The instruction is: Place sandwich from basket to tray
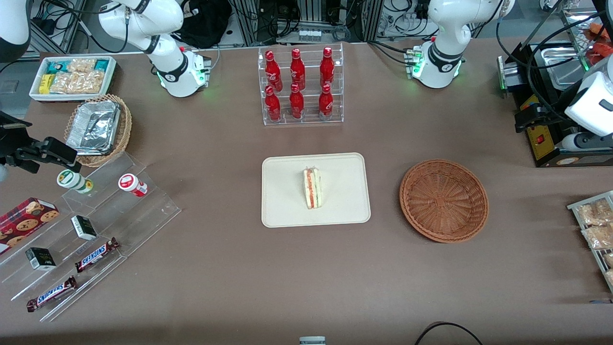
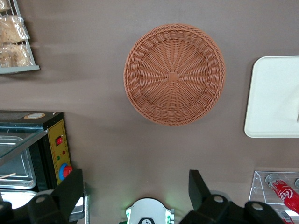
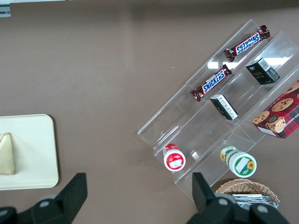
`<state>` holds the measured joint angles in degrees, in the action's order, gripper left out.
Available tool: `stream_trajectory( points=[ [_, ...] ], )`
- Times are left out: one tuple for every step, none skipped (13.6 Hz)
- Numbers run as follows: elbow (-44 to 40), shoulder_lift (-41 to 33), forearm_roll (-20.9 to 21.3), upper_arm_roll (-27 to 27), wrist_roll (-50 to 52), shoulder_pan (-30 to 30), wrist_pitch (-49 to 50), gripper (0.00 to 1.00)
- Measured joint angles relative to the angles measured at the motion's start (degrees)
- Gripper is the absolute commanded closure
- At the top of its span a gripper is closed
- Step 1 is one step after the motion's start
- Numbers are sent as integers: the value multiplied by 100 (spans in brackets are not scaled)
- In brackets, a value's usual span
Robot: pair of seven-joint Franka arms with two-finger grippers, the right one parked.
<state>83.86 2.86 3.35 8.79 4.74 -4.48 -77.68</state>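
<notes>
The sandwich [image 1: 312, 188] lies on its side in the middle of the cream tray [image 1: 287, 211], its red and green filling facing up. It also shows in the right wrist view [image 3: 7, 154] on the tray [image 3: 37, 149]. The reddish-brown wicker basket [image 1: 444, 200] sits empty beside the tray, toward the working arm's end. My left gripper [image 1: 527, 120] is open and empty, held high near the black appliance, apart from the basket. In the left wrist view the gripper [image 2: 135, 186] has its fingers [image 2: 70, 189] spread wide, with the empty basket [image 2: 174, 74] and part of the tray [image 2: 275, 93] below.
A clear rack of red bottles [image 1: 300, 86] stands farther from the front camera than the tray. A black appliance [image 1: 541, 139] and a rack of snack packets [image 1: 594, 225] sit at the working arm's end. An acrylic stand [image 1: 91, 239], a foil-tray basket [image 1: 98, 129] and a white snack bin [image 1: 72, 76] are at the parked arm's end.
</notes>
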Motion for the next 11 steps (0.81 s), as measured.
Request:
stream_trajectory(
  points=[
    [1,-22,0,-12,-1,9,-5,0],
    [15,-72,1,-46,-3,12,-18,0],
    [82,-160,1,-84,-17,12,-78,0],
    [200,-279,1,-113,-32,13,-172,0],
    [312,-389,1,-130,-46,13,-223,0],
    [400,-484,1,-137,-50,13,-254,0],
    [456,-549,1,-140,-50,13,-261,0],
    [480,-586,1,-146,-50,13,-261,0],
    [490,-608,1,-160,-50,13,-263,0],
    [489,-619,0,-189,-50,12,-277,0],
    [488,-622,-1,-224,-50,12,-310,0]
  ],
)
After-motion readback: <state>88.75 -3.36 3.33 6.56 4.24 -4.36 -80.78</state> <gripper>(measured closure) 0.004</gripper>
